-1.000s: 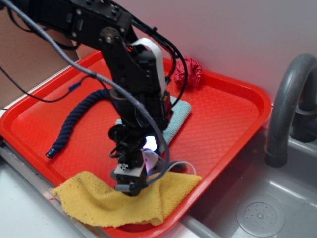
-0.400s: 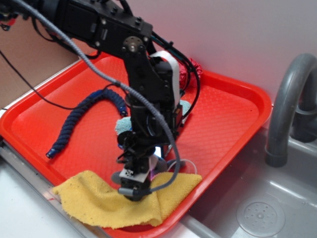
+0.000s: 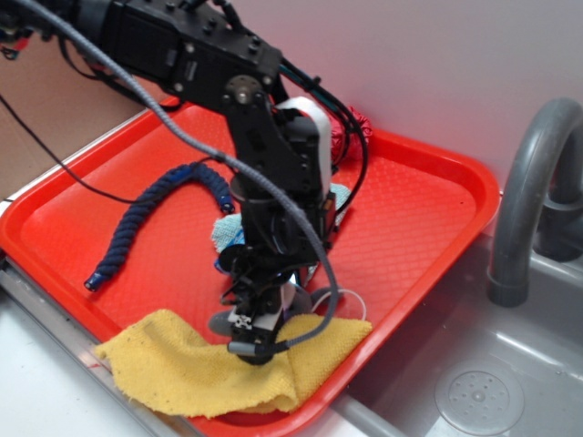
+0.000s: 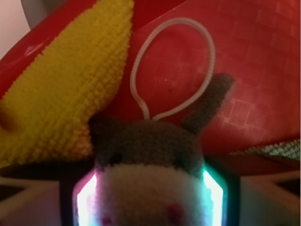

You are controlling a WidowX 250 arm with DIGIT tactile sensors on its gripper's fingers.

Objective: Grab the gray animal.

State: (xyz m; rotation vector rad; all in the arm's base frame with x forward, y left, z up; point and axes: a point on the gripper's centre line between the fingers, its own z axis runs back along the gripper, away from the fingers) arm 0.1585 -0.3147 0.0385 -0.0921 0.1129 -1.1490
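Gray animal filled the lower middle of the wrist view, its cream-white face toward the camera, its darker gray body behind, and a white cord loop lying on the red tray beyond it. It sat directly between the two lit pads of the gripper, one glowing pad against its left side and the other on its right, so the jaws looked closed in on the plush and pressing it, though actual pressure was hard to judge from so close. A yellow cloth lay just beside the animal on its left. In the exterior view the gripper stood low at the near edge of the tray, over the yellow cloth, with the animal mostly hidden behind it. A dark blue rope curved across the tray's left part, a light blue sponge showed partly behind the arm, and a red scrunchie-like item lay near the far rim. A gray faucet rose over the sink to the right
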